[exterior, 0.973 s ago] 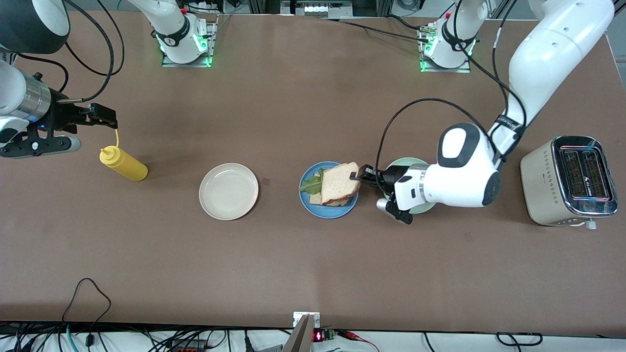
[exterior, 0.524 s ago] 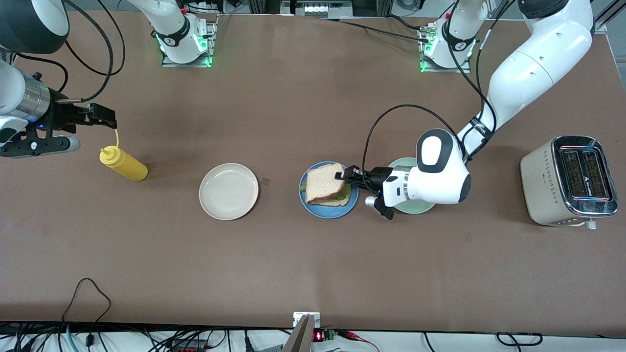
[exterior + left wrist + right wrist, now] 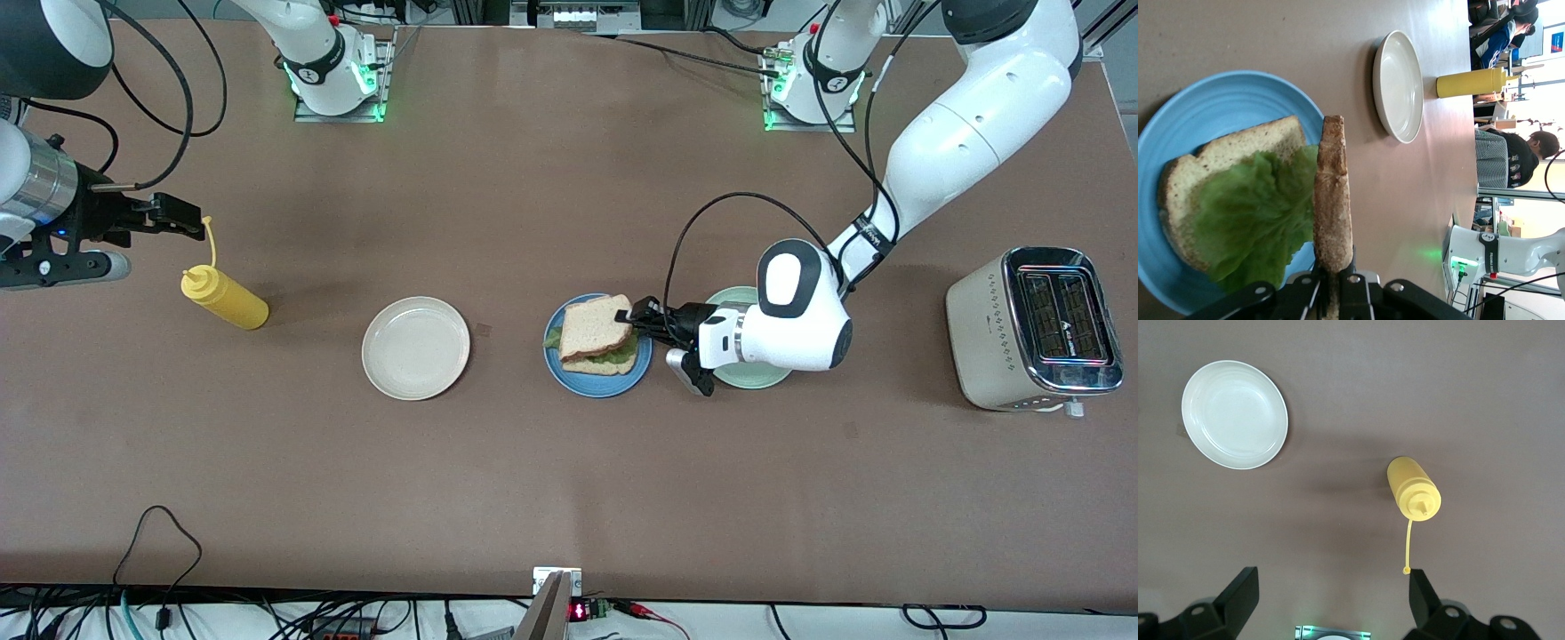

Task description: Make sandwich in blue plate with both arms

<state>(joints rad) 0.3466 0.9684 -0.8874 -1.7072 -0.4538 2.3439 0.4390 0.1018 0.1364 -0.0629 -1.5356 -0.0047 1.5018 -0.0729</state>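
Observation:
The blue plate (image 3: 569, 374) lies mid-table and holds a bread slice (image 3: 1211, 167) with a green lettuce leaf (image 3: 1251, 220) on it. My left gripper (image 3: 633, 316) is shut on the edge of a second bread slice (image 3: 594, 325) and holds it tilted just over the lettuce and the lower slice; in the left wrist view this top slice (image 3: 1332, 193) shows edge-on between the jaws, above the plate (image 3: 1225, 100). My right gripper (image 3: 188, 221) is open and empty, up over the table at the right arm's end, beside a yellow squeeze bottle (image 3: 224, 300). The right arm waits.
A cream-white plate (image 3: 415, 347) lies between the bottle and the blue plate. A pale mint-green plate (image 3: 765, 378) lies partly under the left wrist. A toaster (image 3: 1034, 327) stands at the left arm's end. The right wrist view shows the bottle (image 3: 1412, 487) and the white plate (image 3: 1234, 414).
My left gripper carried the top bread slice over the blue plate and lowered it toward the lettuce. My right gripper shifted slightly toward the table's end.

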